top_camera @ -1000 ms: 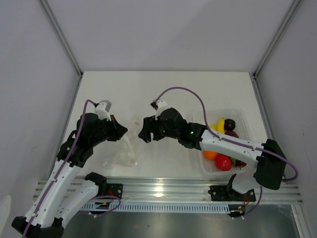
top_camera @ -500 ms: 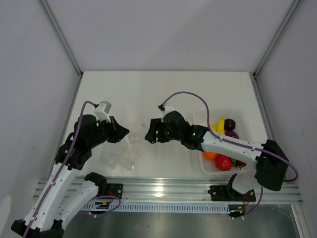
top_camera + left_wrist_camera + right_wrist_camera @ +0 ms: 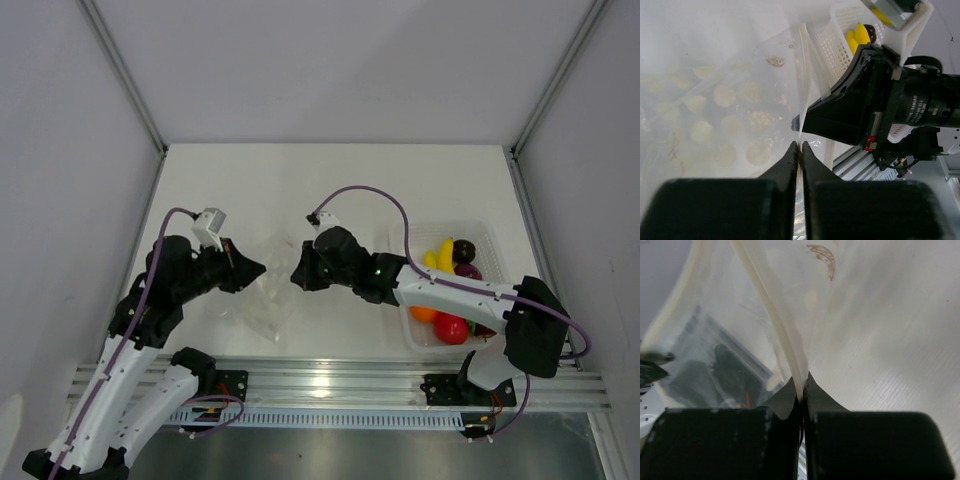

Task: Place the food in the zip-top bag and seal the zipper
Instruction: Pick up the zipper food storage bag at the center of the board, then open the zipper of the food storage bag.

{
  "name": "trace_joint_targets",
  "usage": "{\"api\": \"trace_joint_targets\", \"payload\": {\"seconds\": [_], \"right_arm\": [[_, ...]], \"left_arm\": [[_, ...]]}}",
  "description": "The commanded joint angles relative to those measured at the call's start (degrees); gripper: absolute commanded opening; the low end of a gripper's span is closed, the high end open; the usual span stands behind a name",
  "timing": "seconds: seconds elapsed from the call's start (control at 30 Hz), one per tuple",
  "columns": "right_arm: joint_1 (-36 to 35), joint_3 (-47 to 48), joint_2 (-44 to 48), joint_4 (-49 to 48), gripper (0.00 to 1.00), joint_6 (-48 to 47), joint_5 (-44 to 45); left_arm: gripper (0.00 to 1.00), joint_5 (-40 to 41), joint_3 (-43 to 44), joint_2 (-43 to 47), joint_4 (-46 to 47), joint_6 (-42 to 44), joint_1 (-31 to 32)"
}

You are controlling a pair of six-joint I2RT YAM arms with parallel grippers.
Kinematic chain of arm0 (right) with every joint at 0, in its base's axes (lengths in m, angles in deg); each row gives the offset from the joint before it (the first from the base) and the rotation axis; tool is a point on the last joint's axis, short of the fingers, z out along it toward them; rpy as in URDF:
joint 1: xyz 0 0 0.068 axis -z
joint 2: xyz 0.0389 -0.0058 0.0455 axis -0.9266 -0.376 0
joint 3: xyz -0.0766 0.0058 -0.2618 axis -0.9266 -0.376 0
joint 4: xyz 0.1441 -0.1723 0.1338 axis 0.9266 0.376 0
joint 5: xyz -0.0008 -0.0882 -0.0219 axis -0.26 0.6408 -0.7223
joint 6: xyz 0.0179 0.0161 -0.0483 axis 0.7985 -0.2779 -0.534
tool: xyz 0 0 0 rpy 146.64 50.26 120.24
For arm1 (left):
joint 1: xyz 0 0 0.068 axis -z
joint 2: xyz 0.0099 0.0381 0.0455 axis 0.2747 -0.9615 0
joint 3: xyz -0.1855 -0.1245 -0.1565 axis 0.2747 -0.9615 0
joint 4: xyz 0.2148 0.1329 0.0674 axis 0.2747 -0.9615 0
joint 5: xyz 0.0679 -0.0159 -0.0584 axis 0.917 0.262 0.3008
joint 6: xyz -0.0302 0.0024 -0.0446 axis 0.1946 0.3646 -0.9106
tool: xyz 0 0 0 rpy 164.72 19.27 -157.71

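Note:
The clear crinkly zip-top bag point(image 3: 266, 303) hangs between my two grippers, left of the table's middle. My left gripper point(image 3: 258, 268) is shut on the bag's left mouth edge; in the left wrist view its tips point(image 3: 800, 146) pinch the film of the bag point(image 3: 715, 110). Opposite it, my right gripper point(image 3: 297, 275) is shut on the other side of the mouth, and the right wrist view shows it point(image 3: 802, 386) clamped on the pale zipper point(image 3: 771, 310). The food lies in a basket: yellow banana point(image 3: 441, 255), purple piece point(image 3: 465, 251), orange ball point(image 3: 424, 313), red fruit point(image 3: 451, 328).
The white perforated basket point(image 3: 489, 237) holding the food stands at the right, under my right arm's forearm. A metal rail point(image 3: 330, 380) runs along the near table edge. White walls enclose the table on three sides.
My right gripper dipped slightly at the bag's mouth and shut on the zipper edge. The left gripper kept its grip, and the bag now stretches between the two.

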Motion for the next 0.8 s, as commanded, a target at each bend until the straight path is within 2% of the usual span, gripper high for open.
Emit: {"api": "trace_joint_targets", "payload": {"seconds": [0.0, 0.1, 0.3, 0.53, 0.7, 0.77], "right_arm": [[-1.74, 5.31, -0.05, 2.35, 0.00, -0.98, 4.89], [-3.49, 8.91, -0.67, 7.19, 0.00, -1.33, 8.67], [-5.78, 14.54, -0.85, 14.75, 0.00, -0.19, 15.09], [-9.73, 22.44, -4.71, 24.59, 0.00, 2.35, 23.44], [-12.37, 30.08, -9.63, 31.96, 0.00, 3.85, 30.63], [-13.86, 32.02, -11.03, 33.82, 0.00, 4.64, 33.28]], "left_arm": [[0.17, -2.18, -0.42, 0.44, 1.82, -0.36, -0.21], [0.41, -1.31, -0.24, 0.79, 0.86, 0.52, -0.21], [0.61, 1.85, 0.81, 1.67, -2.48, 2.72, -0.21], [0.63, 3.09, 0.72, 2.99, -3.28, 1.41, 1.72], [0.63, 8.35, 1.16, 1.50, -3.63, -0.17, 8.57], [0.58, 11.43, 1.34, 0.88, -4.42, -0.70, 10.85]]}}
